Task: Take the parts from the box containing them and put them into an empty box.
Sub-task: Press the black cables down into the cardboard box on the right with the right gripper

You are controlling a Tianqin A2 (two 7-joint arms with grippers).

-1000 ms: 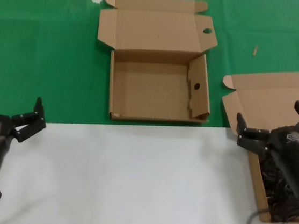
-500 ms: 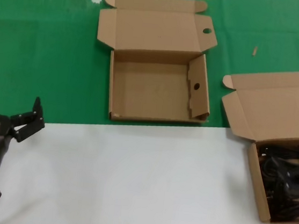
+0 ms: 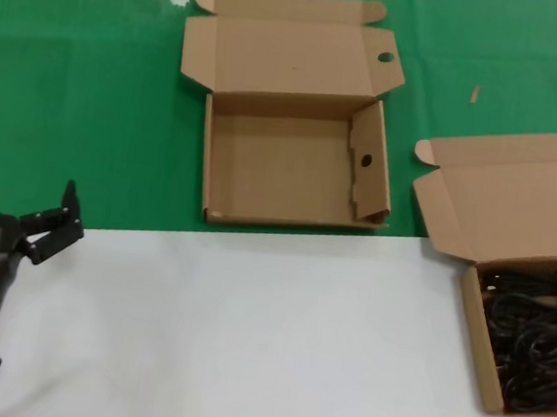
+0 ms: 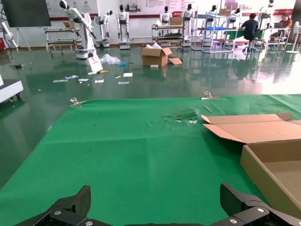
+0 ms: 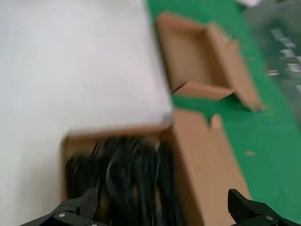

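The black power cords (image 3: pixel 534 348) lie tangled in the plain-lidded cardboard box (image 3: pixel 473 331) at the right edge of the head view, with its lid (image 3: pixel 521 201) folded back. The empty box (image 3: pixel 282 174) stands open at centre back, with an oval hole (image 3: pixel 386 58) in its lid. My right gripper (image 5: pixel 162 200) is out of the head view; in its wrist view it hangs open above the cords (image 5: pixel 127 174) and holds nothing. My left gripper (image 3: pixel 64 219) is open and empty at the front left, also seen in its wrist view (image 4: pixel 155 193).
A white sheet (image 3: pixel 244 335) covers the near half of the table and green cloth (image 3: pixel 70 94) the far half. The empty box shows at the edge of the left wrist view (image 4: pixel 273 160) and far off in the right wrist view (image 5: pixel 197 61).
My right gripper, which hung over the cord box a second ago, has drawn back out of the head view, empty. The cords and my left arm have not moved.
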